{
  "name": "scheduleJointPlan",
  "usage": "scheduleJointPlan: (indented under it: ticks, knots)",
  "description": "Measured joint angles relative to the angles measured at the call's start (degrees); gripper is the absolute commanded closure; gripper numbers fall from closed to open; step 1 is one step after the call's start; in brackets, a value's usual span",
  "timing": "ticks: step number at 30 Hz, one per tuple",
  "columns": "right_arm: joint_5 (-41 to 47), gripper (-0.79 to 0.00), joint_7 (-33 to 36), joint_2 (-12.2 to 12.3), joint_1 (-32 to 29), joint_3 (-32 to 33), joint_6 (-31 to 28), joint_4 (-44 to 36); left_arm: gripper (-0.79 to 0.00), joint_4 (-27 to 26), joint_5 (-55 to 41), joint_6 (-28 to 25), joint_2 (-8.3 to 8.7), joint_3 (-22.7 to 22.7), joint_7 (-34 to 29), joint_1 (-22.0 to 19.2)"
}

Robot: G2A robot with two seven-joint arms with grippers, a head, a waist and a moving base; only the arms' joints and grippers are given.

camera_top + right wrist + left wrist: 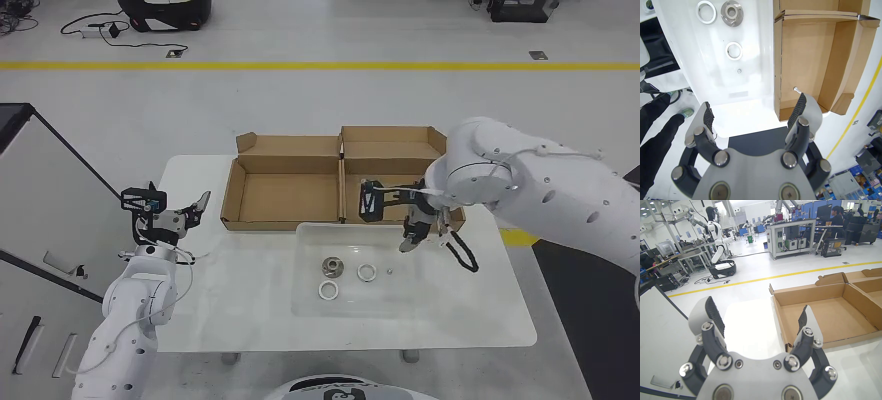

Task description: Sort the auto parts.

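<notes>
A clear tray in the middle of the table holds a metal flange hub, two rings and a small nut. The right wrist view shows the hub, the rings and the nut. A bolt lies in the right cardboard box. My right gripper hangs open and empty above the tray's back right corner, by that box's front wall. My left gripper is open and empty at the table's left edge.
Two open cardboard boxes stand side by side at the back of the table. The left box has a bare floor. A slanted white panel stands just off the table's left side.
</notes>
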Motion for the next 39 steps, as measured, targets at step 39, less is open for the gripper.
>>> scheduleJointPlan:
  ticks: [39]
  knots:
    - [-9.4,-0.785,-2.0,-1.2,-11.2,0.0,-2.0,-0.4,-0.785,0.0,0.0,0.0,0.00,0.0,0.0,0.0]
